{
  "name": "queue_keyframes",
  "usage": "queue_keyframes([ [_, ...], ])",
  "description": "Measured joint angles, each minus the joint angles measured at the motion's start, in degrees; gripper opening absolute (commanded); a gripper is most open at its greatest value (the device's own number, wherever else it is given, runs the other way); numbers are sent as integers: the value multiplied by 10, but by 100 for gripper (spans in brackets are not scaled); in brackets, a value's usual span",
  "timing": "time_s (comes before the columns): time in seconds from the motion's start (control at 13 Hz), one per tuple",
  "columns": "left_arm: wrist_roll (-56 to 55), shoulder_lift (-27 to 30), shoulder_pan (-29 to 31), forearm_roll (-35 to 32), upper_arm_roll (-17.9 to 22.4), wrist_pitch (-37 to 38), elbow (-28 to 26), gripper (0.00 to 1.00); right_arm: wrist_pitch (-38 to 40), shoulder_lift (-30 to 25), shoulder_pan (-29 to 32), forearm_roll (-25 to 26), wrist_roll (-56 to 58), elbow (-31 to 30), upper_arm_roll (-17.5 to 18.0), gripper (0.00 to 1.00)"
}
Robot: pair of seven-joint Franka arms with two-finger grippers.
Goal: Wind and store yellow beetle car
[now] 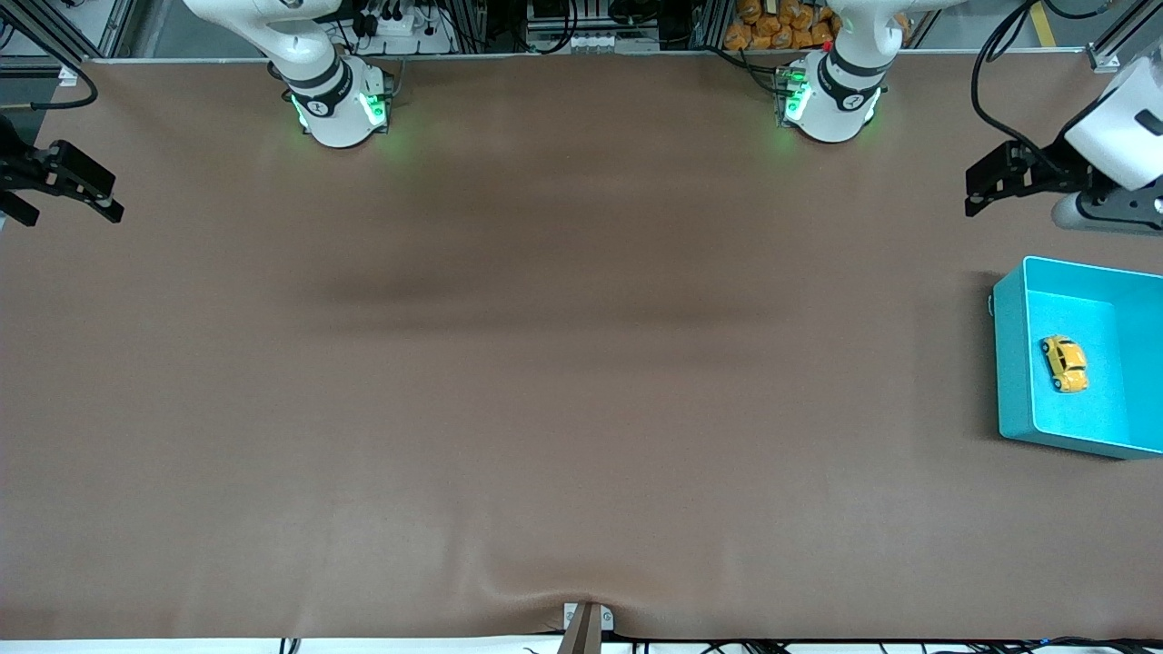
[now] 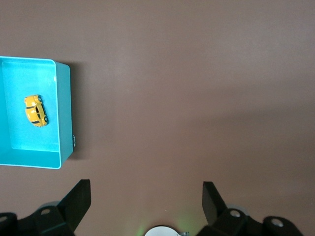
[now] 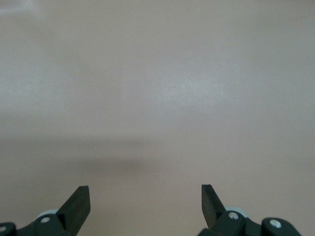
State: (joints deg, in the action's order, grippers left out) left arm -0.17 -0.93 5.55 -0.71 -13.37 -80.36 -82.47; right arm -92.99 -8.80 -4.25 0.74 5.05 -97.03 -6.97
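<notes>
The yellow beetle car (image 1: 1064, 363) lies on its wheels on the floor of a turquoise bin (image 1: 1011, 363) at the left arm's end of the table. In the left wrist view the same car (image 2: 36, 110) sits inside the bin (image 2: 64, 113), well apart from my open left gripper (image 2: 146, 189). That left gripper (image 1: 974, 193) hangs over bare table beside the bin, toward the robots' bases, and holds nothing. My right gripper (image 1: 74, 211) waits open and empty over the right arm's end of the table. The right wrist view shows only bare table between the right gripper's (image 3: 145, 192) fingers.
A brown mat (image 1: 563, 363) covers the table. The right arm's base (image 1: 341, 104) and the left arm's base (image 1: 831, 100) stand along the table edge farthest from the front camera. A small metal bracket (image 1: 586, 622) sits at the nearest edge.
</notes>
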Motion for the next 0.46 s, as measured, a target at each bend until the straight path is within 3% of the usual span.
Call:
queue_keyframes([
  [0.46, 0, 3, 1, 0, 3, 3, 0, 100, 3, 0, 0, 0, 1, 0, 0, 100],
])
